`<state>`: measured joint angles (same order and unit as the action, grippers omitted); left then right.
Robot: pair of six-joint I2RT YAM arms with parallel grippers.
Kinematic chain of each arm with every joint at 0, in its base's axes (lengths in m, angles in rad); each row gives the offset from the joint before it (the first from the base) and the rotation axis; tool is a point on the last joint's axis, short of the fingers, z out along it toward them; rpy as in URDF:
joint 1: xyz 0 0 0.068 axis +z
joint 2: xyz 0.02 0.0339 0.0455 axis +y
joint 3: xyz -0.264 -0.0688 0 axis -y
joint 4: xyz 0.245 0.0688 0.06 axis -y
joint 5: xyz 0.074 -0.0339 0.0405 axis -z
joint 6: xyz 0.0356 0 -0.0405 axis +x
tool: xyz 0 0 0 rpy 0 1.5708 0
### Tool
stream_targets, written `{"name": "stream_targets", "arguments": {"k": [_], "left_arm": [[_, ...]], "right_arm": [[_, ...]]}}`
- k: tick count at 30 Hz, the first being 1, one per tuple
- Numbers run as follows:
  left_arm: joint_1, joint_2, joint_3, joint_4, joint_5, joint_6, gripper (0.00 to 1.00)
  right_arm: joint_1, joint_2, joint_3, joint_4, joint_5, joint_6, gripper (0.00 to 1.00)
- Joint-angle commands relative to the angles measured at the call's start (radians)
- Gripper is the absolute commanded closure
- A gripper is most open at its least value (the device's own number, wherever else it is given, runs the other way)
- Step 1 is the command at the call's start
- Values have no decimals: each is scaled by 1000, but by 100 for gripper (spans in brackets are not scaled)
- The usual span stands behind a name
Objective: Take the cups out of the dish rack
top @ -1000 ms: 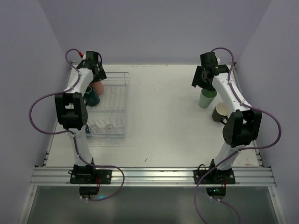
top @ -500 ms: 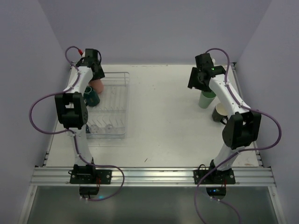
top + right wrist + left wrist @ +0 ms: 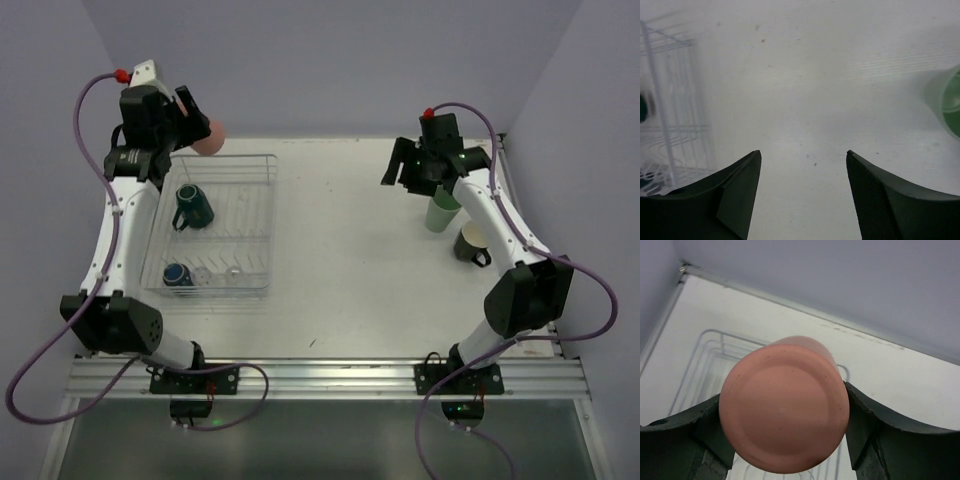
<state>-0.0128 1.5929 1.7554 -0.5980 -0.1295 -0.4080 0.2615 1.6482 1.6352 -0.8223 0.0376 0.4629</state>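
Observation:
My left gripper (image 3: 192, 128) is shut on a salmon-pink cup (image 3: 209, 137) and holds it high above the far end of the wire dish rack (image 3: 255, 190). In the left wrist view the cup's base (image 3: 784, 405) fills the space between the fingers. A dark teal cup (image 3: 193, 206) lies in the rack's middle. Another dark cup (image 3: 177, 274) and a clear glass (image 3: 232, 272) sit at its near end. My right gripper (image 3: 397, 172) is open and empty above bare table, left of a mint-green cup (image 3: 441, 212). A black mug (image 3: 472, 241) stands beside that.
The purple back wall stands close behind the rack. The mint-green cup shows at the right edge of the right wrist view (image 3: 950, 102), and the rack at its left edge (image 3: 670, 115). A metal rail (image 3: 320, 375) runs along the table's near edge.
My left arm has lifted the salmon-pink cup up out of the rack towards the back wall. My right gripper has moved left, away from the mint-green cup.

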Motion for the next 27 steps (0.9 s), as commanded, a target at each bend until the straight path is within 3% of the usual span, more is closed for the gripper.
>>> {"name": "stream_targets", "arguments": {"k": [1, 2, 8, 13, 23, 27], "left_arm": [[-4, -152, -190, 179, 324, -31, 100], [-4, -181, -244, 296, 432, -55, 100], [-4, -358, -612, 751, 733, -142, 100], [-27, -458, -899, 1220, 933, -276, 100], [-167, -470, -958, 1366, 961, -262, 100], [-200, -455, -953, 1350, 946, -246, 100]], "right_arm": [[4, -48, -55, 136, -363, 86, 29], [4, -50, -70, 162, -414, 109, 29], [2, -45, -181, 402, -769, 311, 30], [2, -24, -337, 788, -1034, 621, 32], [61, 65, -505, 1709, -1182, 1352, 32], [103, 99, -483, 1877, -1168, 1494, 33]]}}
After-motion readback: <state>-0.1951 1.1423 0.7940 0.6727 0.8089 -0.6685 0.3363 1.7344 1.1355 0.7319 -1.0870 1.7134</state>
